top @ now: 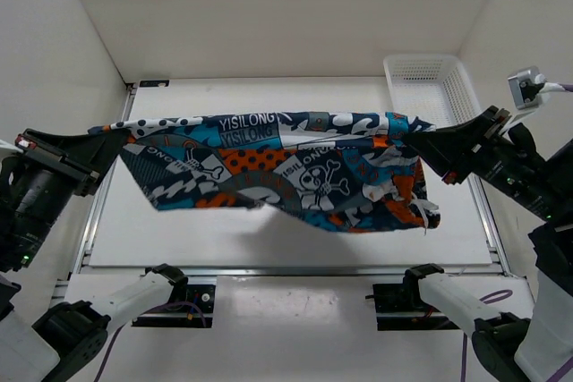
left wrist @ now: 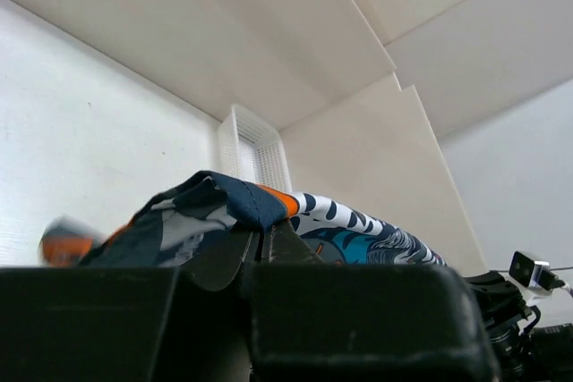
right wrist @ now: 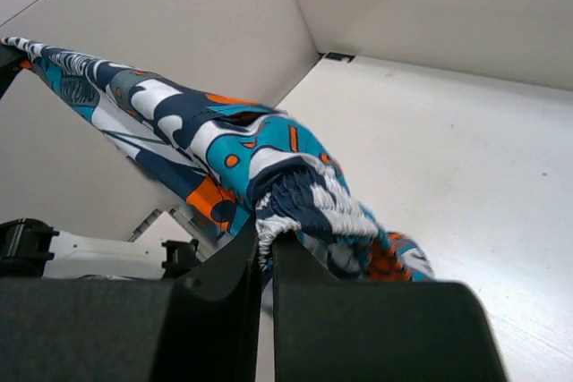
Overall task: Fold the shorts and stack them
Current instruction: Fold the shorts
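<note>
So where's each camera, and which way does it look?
Top external: above, behind the arms, looking down at the table; both arms show, holding the shorts.
Left wrist: behind the left gripper, facing the basket; own fingers show.
Right wrist: behind the right gripper, facing left across the table; own fingers show.
Shared: all see the shorts.

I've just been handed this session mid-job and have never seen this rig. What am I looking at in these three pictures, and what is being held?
These are two robot arms working at a white table. The wide picture looks down from above and behind them, with the left arm on the left and the right arm on the right. The other two pictures come from a camera on each wrist, looking along that arm's own jaws. Each arm's jaws are shut on one end of the printed shorts, which hang stretched between them above the table. A white mesh basket sits at the far right.
</note>
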`<control>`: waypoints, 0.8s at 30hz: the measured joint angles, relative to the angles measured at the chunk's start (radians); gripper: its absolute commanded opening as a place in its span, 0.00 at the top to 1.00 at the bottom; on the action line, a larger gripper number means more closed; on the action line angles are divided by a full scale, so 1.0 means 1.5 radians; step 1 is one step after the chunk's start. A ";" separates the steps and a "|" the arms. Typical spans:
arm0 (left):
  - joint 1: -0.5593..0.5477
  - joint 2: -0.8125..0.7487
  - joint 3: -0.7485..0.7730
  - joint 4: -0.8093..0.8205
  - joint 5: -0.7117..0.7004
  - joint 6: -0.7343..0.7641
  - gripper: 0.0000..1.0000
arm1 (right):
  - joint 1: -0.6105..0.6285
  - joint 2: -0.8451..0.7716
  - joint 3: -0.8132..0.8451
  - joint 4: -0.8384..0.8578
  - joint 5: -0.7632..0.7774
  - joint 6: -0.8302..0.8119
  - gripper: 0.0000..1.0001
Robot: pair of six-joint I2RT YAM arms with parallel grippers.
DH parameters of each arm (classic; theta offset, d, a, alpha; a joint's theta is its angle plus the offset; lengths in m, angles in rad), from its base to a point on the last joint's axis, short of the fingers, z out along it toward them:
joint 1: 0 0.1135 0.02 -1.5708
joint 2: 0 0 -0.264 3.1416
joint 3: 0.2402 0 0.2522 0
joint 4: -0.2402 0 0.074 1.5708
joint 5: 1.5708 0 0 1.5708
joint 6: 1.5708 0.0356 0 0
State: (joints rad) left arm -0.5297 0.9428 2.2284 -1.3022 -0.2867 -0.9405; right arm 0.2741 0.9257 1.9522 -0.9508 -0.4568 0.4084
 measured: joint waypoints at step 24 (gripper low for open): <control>0.089 0.403 -0.133 0.161 -0.204 0.174 0.90 | -0.010 0.568 -0.165 0.187 0.145 0.002 1.00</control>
State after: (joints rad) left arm -0.3965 1.5471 2.0293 -1.0599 -0.5922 -0.6796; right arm 0.2584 1.7771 1.7042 -0.6701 -0.2386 0.4114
